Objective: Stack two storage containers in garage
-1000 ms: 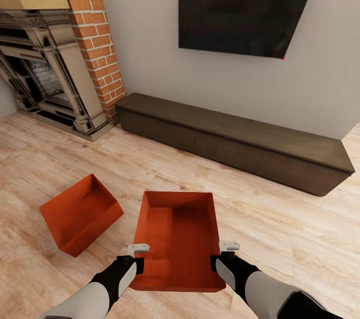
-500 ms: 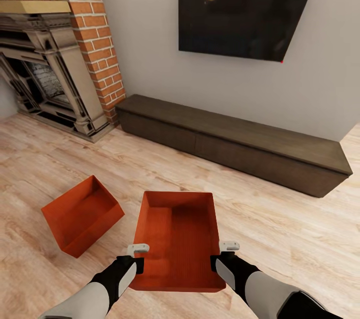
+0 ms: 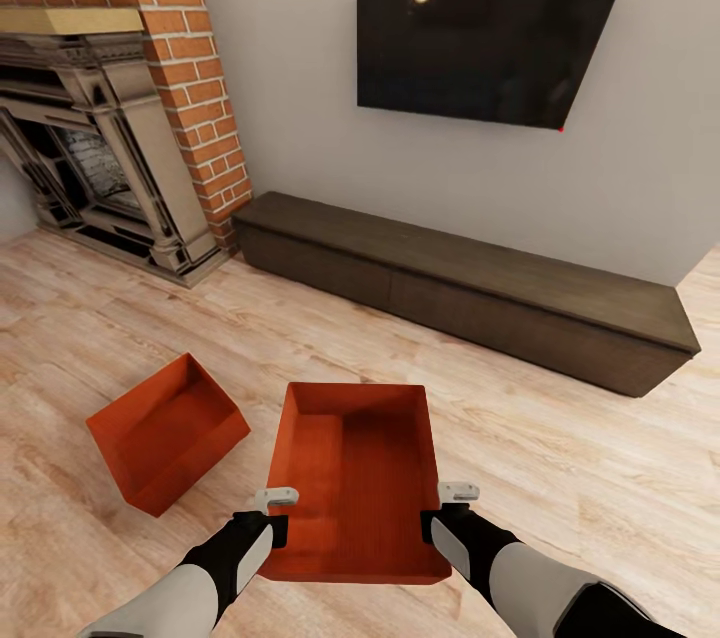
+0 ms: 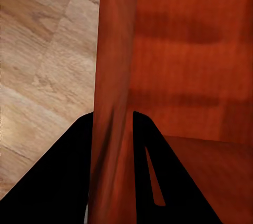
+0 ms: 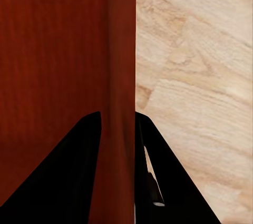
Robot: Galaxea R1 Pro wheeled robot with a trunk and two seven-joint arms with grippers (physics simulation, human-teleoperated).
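Observation:
An orange-red storage container (image 3: 355, 478) is held level above the light wood flooring of the living room, straight in front of me. My left gripper (image 3: 274, 508) is shut on its left wall (image 4: 113, 103), one finger inside and one outside. On the opposite side, my right gripper (image 3: 455, 506) is shut on the right wall (image 5: 122, 76) the same way. The other storage container (image 3: 165, 433) lies on the wood floor to the left, tilted, its open side turned toward me.
A long low dark-brown cabinet (image 3: 470, 293) runs along the grey wall ahead, under a black TV (image 3: 490, 28). A red brick fireplace (image 3: 110, 118) stands at the left. Wood plank flooring (image 3: 590, 458) stretches open to the right.
The whole head view has drifted slightly: the fireplace and the floor container have shifted a little down and right. The held container and both grippers keep their place.

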